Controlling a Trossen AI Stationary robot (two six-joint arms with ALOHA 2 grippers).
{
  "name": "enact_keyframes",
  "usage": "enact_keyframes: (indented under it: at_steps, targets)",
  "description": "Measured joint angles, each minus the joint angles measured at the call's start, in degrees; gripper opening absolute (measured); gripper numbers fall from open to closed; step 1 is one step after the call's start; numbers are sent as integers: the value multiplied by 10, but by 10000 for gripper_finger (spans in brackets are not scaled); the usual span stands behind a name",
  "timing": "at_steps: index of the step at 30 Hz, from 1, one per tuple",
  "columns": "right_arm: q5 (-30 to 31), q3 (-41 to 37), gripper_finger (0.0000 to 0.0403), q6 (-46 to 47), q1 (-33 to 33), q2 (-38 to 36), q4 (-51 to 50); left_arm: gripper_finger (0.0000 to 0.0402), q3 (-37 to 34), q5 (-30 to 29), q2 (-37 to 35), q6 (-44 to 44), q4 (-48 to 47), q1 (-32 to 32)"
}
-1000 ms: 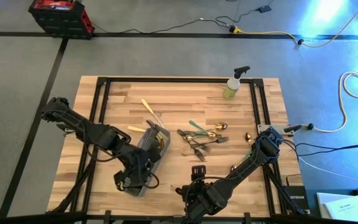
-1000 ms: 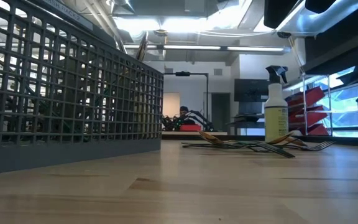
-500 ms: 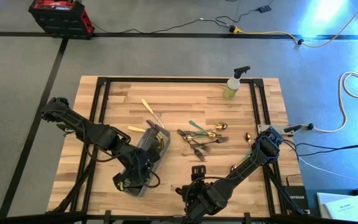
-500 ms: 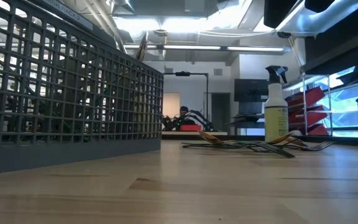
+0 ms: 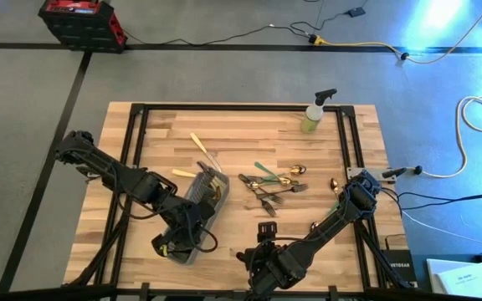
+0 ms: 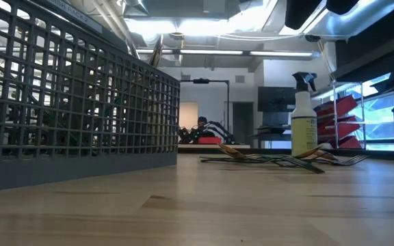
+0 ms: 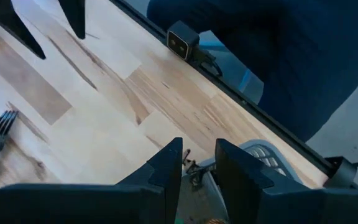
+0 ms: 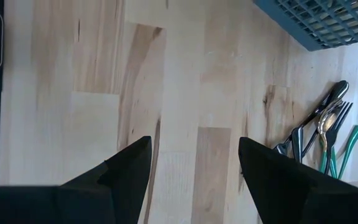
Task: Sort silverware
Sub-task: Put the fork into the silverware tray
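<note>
The silverware lies mostly in a loose pile [image 5: 270,188] [image 6: 272,159] at mid-table, with forks, a spoon and green handles [image 8: 328,140]. Some pieces stand in the grey wire-mesh caddy [image 5: 201,209] [image 6: 74,102]. Two cream-handled pieces [image 5: 199,146] lie beyond the caddy. My left gripper [image 5: 174,244] [image 7: 197,171] hangs over the caddy's near end, its fingers slightly open. My right gripper [image 5: 266,232] [image 8: 194,162] stands open over bare wood near the table's near edge, with nothing between its fingers. My left gripper has nothing between its two fingers. Only a green and gold bit [image 7: 211,221] shows low in the gap, part of the silverware in the caddy below. The fingers slant down over the caddy's near rim [image 7: 263,155], and they are clear of the table.
A yellow-green spray bottle [image 5: 315,113] [image 6: 303,116] stands at the far right. Single spoons [image 5: 299,170] lie right of the pile. A small camera [image 7: 182,42] sits on the table's near edge. Bare wood shows between the caddy and the near edge.
My left gripper has rolled a little about the line it points along, staying in place above the caddy's near end. Its fingers keep the same gap.
</note>
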Motion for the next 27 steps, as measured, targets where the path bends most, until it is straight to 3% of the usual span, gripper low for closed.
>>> enact_keyframes:
  at_steps: [9,18,27]
  targets:
    - [1,0,225,1,0,0,1,78,-18,-25,2,-20,10,0]
    - [1,0,225,1,0,0,1,4,-30,-27,2,-25,13,0]
    - [1,0,225,1,0,0,1,2,-30,-25,2,-54,9,0]
